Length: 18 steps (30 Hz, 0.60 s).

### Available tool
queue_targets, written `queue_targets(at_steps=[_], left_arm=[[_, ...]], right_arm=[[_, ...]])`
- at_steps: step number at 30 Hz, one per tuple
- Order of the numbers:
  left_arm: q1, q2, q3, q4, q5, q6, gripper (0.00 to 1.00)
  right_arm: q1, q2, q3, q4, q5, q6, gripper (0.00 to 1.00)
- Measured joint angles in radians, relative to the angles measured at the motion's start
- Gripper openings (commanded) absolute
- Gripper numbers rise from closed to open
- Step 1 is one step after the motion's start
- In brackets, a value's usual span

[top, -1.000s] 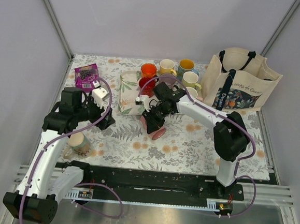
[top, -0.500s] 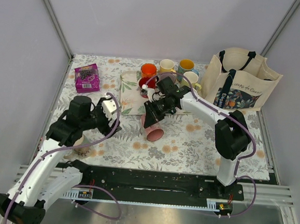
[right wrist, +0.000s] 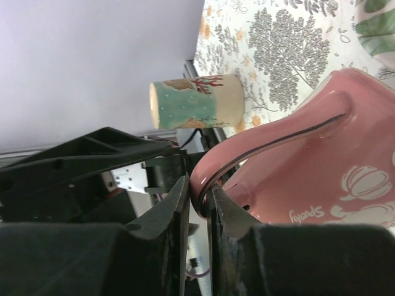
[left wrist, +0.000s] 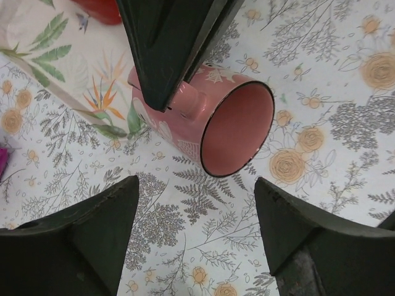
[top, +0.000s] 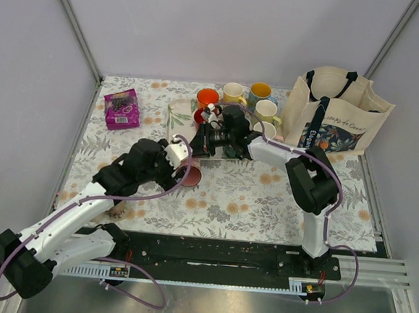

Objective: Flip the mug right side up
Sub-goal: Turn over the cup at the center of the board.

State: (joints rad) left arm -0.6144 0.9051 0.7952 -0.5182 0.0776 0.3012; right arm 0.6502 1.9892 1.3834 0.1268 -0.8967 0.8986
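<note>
One sideways mug [left wrist: 213, 123], inside bare, handle in right pincer [right wrist: 199, 196].

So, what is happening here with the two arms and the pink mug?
The right gripper is shut on the handle of the pink mug and holds it tipped on its side over the flowered cloth. The left gripper is open and hovers in front of the mug's mouth, not touching it. The mug is not yet upright.
</note>
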Motion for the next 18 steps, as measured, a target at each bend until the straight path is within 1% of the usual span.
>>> queue_targets(at_steps=[6, 8, 10, 12, 15, 18], left_arm=[[-0.028, 0.027, -0.087, 0.094, -0.110, -0.007, 0.80], [-0.031, 0.040, -0.106, 0.134, -0.132, -0.005, 0.79], [-0.033, 0.059, -0.132, 0.195, -0.152, 0.003, 0.77], [-0.034, 0.086, -0.158, 0.258, -0.172, 0.012, 0.70], [-0.034, 0.128, -0.193, 0.345, -0.188, 0.031, 0.53], [-0.034, 0.154, -0.216, 0.391, -0.184, 0.042, 0.38]], right_arm=[[-0.002, 0.023, -0.072, 0.230, -0.014, 0.207, 0.00], [-0.003, 0.025, -0.084, 0.270, -0.014, 0.238, 0.00], [-0.003, 0.025, -0.092, 0.301, -0.016, 0.265, 0.00], [-0.004, 0.025, -0.095, 0.323, -0.023, 0.281, 0.00], [-0.008, 0.025, -0.105, 0.346, -0.034, 0.294, 0.00], [-0.014, 0.025, -0.117, 0.351, -0.038, 0.299, 0.00]])
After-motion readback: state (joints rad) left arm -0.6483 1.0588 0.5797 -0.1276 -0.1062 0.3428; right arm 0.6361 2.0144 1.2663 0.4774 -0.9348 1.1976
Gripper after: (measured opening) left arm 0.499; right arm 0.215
